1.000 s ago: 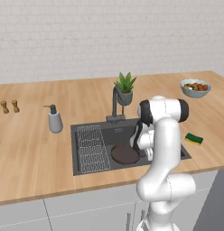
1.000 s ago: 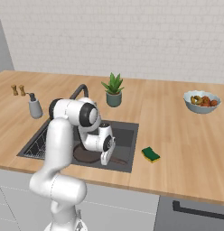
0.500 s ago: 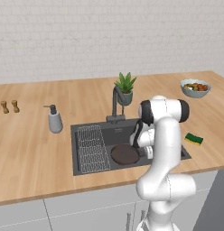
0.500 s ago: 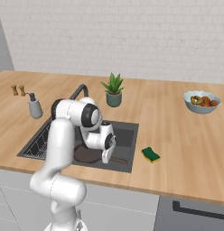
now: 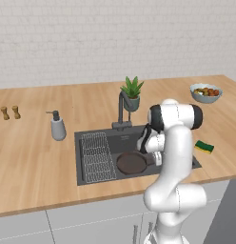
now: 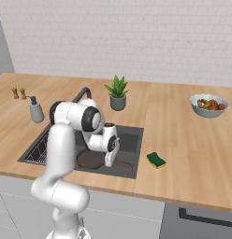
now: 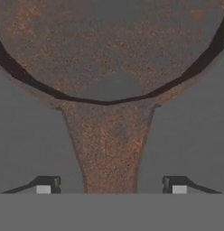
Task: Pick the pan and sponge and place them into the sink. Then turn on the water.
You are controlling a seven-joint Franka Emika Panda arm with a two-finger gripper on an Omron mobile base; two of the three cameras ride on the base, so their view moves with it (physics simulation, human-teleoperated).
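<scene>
A pale brick wall backs a long wooden table (image 5: 39, 162) with the dark sink (image 5: 93, 178) set into it, faucet (image 5: 121, 107) and a potted plant (image 5: 132, 93) just behind. The pan (image 5: 132, 163) lies flat on the basin floor beside the wire rack (image 5: 97, 155). The gripper (image 7: 111, 186) hangs low over the pan's handle, its fingers spread wide to either side and pinching nothing. From here I would say the pan is delivered, so the clean move is to lift straight up, clear of the handle and the sink's edge, before swinging right. The sponge (image 6: 156, 160) waits on the table just beside the sink's right rim; it is small and low, so a square, centred descent matters.
</scene>
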